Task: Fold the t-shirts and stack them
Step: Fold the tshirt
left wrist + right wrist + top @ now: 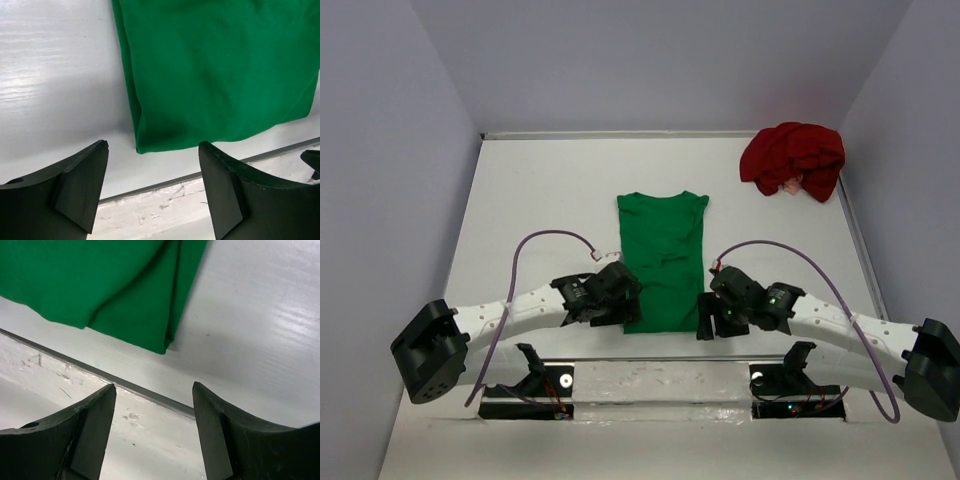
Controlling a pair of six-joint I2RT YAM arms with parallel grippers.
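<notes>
Obs: left gripper (623, 305) and right gripper (706, 322) both spread at the near hem of the green t-shirt (662, 262).
Top view: green t-shirt lies folded into a long strip mid-desk (540, 200); dark red t-shirt (793, 160) is bunched at the far right corner, well apart. Left wrist view: fingers (80, 185) wide, gripping nothing, hem corner just beyond. Right wrist view: jaws likewise wide and empty, other hem corner just beyond.

Count: two t-shirts, one green t-shirt (662, 260) and one dark red t-shirt (792, 160); two grippers, left gripper (152, 147) and right gripper (154, 385); two purple cables (535, 240); one table (540, 190).
</notes>
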